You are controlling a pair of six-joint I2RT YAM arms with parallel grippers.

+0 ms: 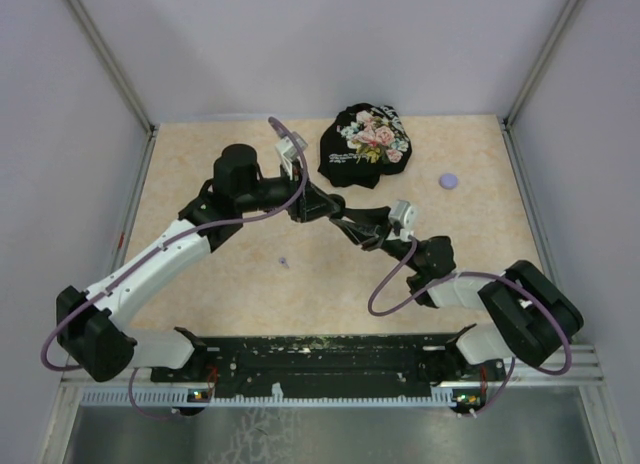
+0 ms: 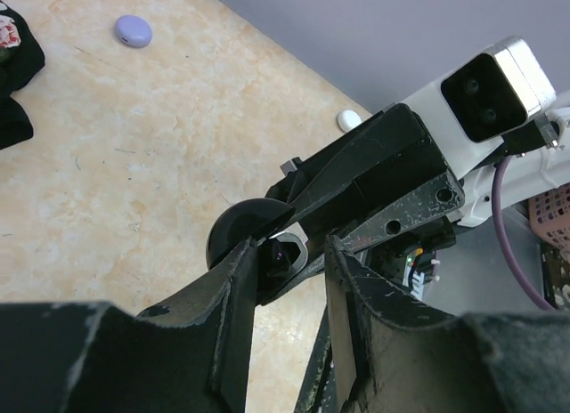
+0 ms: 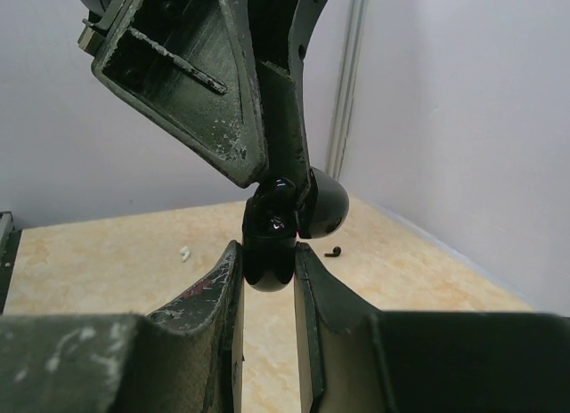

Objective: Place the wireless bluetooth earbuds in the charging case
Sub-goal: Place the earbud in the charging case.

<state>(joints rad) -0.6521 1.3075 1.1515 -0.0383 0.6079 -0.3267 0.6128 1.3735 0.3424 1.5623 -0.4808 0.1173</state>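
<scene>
My right gripper (image 3: 267, 253) is shut on the black charging case (image 3: 270, 239), held above the table with its round lid (image 3: 322, 204) open. A black earbud (image 2: 285, 251) sits in the case's socket. In the left wrist view my left gripper (image 2: 292, 244) is right at the case mouth. Its jaws stand apart with nothing between them. From above, both grippers meet mid-table, the left (image 1: 318, 206) and the right (image 1: 350, 224). Another black earbud (image 3: 335, 250) lies on the table, and a tiny lavender earbud (image 1: 284, 262) lies nearer the arms.
A black floral cloth (image 1: 365, 144) lies at the back of the table. A lavender puck (image 1: 449, 181) sits to its right. A small white piece (image 3: 184, 252) rests on the tabletop, and a white rounded piece (image 2: 348, 120) lies by the wall. Grey walls enclose three sides.
</scene>
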